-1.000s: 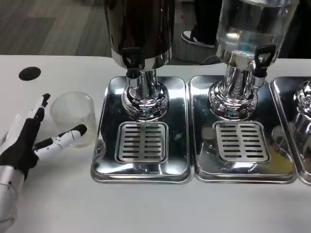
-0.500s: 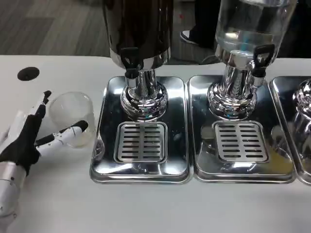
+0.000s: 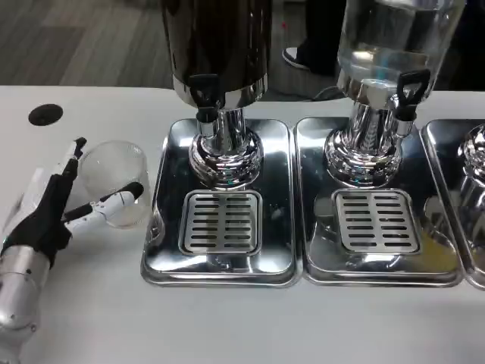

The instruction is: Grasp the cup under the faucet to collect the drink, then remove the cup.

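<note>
White table (image 3: 91, 303): left hand (image 3: 53, 208), fingers (image 3: 114, 203) apart, is around the upright cup (image 3: 115, 182).

Left hand (image 3: 53, 208) edged right, fingers closer around clear cup (image 3: 115, 182); cup unmoved.

No readable text, label, brand, number or sign appears on anything here.

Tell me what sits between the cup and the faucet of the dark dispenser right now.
In the head view, only bare white table and the raised left rim of the steel drip tray separate the cup from the faucet.
</note>
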Controlling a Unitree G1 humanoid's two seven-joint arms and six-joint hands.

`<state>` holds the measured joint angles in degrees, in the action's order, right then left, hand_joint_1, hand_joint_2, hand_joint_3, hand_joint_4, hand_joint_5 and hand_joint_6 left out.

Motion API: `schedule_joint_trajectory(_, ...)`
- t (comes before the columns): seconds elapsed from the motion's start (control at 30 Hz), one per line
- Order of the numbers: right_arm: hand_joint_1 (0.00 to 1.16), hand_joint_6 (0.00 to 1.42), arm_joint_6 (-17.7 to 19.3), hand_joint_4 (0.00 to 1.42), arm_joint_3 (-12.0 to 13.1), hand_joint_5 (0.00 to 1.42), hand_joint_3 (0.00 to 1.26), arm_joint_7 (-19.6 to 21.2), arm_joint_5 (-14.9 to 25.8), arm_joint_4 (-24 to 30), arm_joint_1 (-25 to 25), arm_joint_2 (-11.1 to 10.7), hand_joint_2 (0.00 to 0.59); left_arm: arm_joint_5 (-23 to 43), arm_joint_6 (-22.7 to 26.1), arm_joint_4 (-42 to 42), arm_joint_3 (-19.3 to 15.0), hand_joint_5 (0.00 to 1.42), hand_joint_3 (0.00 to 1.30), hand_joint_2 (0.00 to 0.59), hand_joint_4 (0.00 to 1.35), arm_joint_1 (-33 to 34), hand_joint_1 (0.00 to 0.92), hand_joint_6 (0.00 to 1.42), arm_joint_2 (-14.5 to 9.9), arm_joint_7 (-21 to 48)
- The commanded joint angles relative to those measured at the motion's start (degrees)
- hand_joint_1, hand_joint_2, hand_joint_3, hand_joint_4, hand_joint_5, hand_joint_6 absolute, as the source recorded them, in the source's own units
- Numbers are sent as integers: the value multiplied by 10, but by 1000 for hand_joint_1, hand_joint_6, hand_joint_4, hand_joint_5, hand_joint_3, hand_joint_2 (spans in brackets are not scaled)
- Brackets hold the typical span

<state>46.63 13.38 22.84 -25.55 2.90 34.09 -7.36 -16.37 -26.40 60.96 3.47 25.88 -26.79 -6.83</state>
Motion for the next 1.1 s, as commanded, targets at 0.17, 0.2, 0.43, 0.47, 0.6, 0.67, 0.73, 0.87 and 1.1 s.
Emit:
schedule_joint_trajectory(0.17,745,180,15,379,12,312,435,3,8,1,3,3,571,-5,3,10,8,0,40,108,5,13,400,0,8,-6)
schedule_joint_trajectory(0.2,745,180,16,379,12,312,435,3,8,0,3,4,571,-5,3,11,8,0,55,112,13,14,395,0,8,-6)
schedule_joint_trajectory(0.43,745,180,16,379,12,313,441,2,6,-1,0,6,571,-3,3,14,6,38,150,128,125,15,370,0,5,-8)
schedule_joint_trajectory(0.47,745,180,16,379,12,313,442,2,6,-1,0,7,571,-2,2,14,5,49,163,129,140,14,366,0,5,-8)
schedule_joint_trajectory(0.6,745,180,15,379,11,313,443,1,6,0,0,7,571,0,1,15,3,88,208,148,203,13,358,0,4,-9)
schedule_joint_trajectory(0.67,745,180,15,379,11,313,443,0,5,0,0,7,571,1,0,15,2,111,224,156,243,10,362,0,4,-10)
schedule_joint_trajectory(0.73,745,180,15,379,11,313,443,0,6,0,0,7,571,2,-2,13,0,133,246,162,276,7,368,0,4,-13)
schedule_joint_trajectory(0.87,745,180,15,379,10,313,443,0,6,0,-1,7,571,3,-5,12,-2,170,282,174,334,4,365,0,4,-16)
schedule_joint_trajectory(1.1,745,180,15,379,10,313,443,0,6,-1,0,8,571,5,-10,9,-6,238,364,193,445,0,378,0,1,-20)
